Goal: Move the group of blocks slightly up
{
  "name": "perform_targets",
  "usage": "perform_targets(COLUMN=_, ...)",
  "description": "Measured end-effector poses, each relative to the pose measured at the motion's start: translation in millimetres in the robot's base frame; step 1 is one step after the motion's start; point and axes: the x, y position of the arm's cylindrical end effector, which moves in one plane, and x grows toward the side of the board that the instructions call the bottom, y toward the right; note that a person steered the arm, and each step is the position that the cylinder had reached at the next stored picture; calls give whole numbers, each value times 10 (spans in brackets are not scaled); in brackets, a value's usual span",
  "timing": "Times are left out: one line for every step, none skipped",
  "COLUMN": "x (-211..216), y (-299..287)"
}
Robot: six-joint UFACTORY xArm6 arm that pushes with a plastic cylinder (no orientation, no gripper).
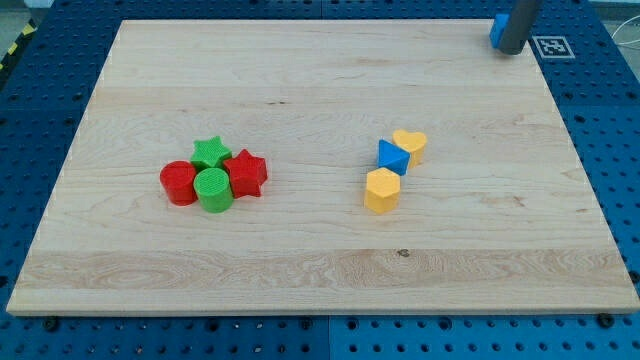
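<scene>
Two clusters of blocks lie on the wooden board [320, 260]. At the view's left a red cylinder [179, 183], a green cylinder [213, 190], a green star [210, 152] and a red star [245, 174] touch each other. At the view's right of centre a yellow heart [410, 144], a blue triangle [392, 157] and a yellow hexagon [381, 190] stand in a slanted line, touching. My tip [510, 48] is at the view's top right corner of the board, far from both clusters.
A blue block [497, 30] shows partly behind the rod at the top right. A black-and-white marker tag [553, 45] lies beside the board's top right corner. Blue perforated table surrounds the board.
</scene>
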Motion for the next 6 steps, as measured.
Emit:
perform_targets(x=60, y=-208)
perform_targets(x=154, y=-977)
perform_targets(x=519, y=-1549)
perform_targets(x=977, y=-2021)
perform_targets(x=1483, y=-2451)
perform_targets(x=2231, y=-2490)
